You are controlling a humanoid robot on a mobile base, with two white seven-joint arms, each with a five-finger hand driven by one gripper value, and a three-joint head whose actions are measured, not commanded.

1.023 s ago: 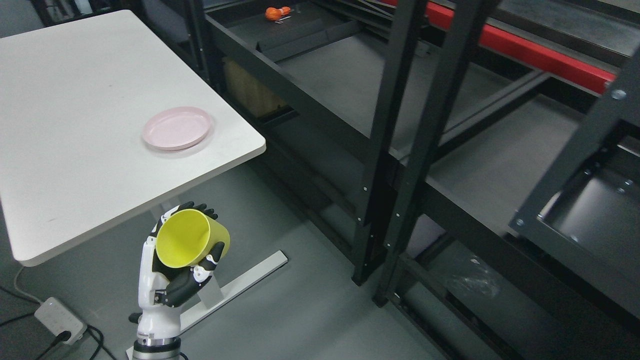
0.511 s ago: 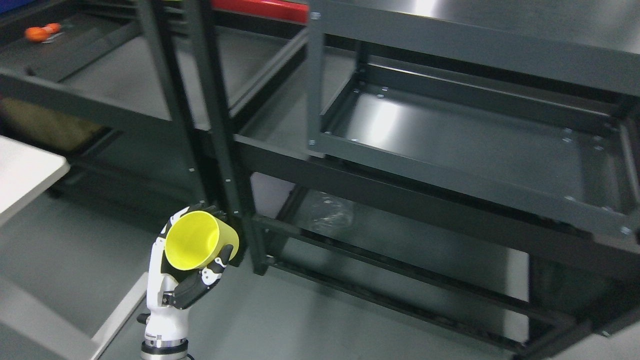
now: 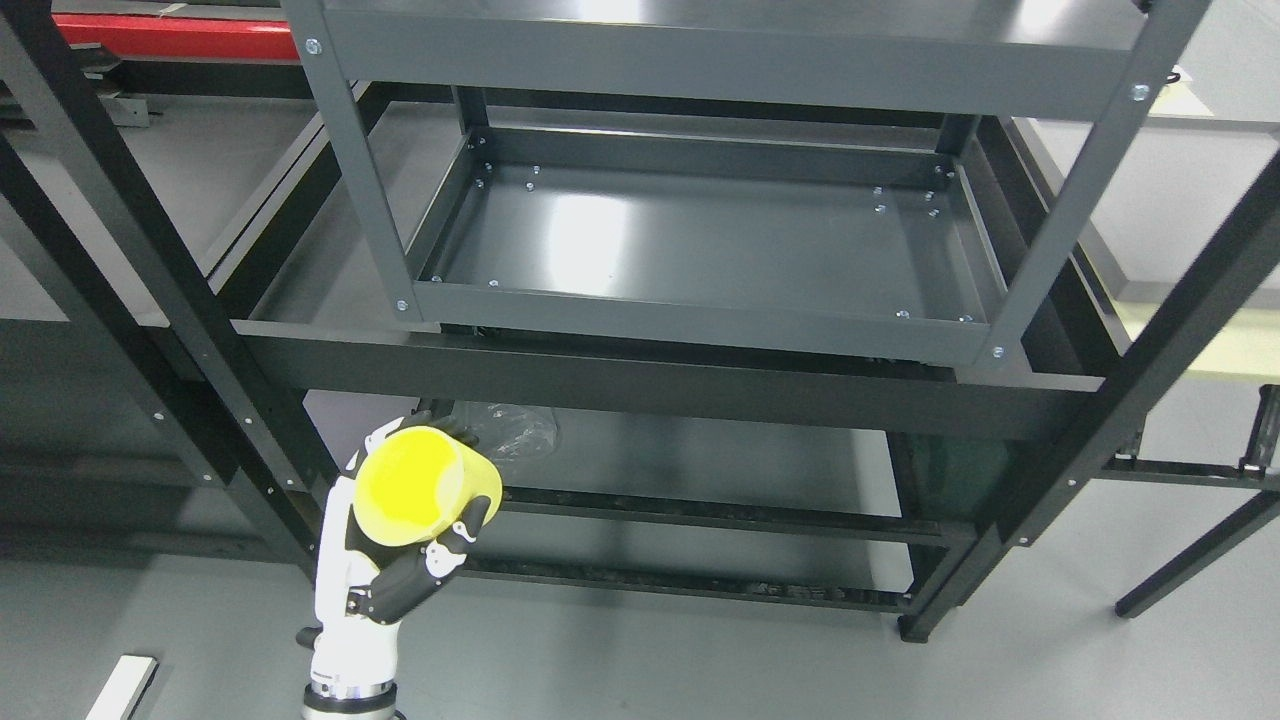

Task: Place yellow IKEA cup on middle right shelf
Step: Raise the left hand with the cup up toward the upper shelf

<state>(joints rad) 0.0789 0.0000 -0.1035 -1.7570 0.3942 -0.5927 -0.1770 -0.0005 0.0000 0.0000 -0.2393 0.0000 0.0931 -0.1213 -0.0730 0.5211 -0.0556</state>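
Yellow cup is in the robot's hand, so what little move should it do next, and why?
Probably lift the left hand up and to the right. It grips the yellow cup low beside the rack, tipped on its side, below the grey tray shelf, whose floor shows nothing on it.

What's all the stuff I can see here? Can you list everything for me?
yellow cup: one, bright yellow, lower left, tipped on its side in the robot's hand
grey shelf unit: one, dark grey metal, centre, its tray bare
black racks: black metal frames, left and right, around the grey unit
clear plastic wrap: one crumpled piece, on the low shelf just behind the cup
red beam: one, red, top left
floor: grey
left hand: one, white and black, lower left, fingers wrapped around the cup
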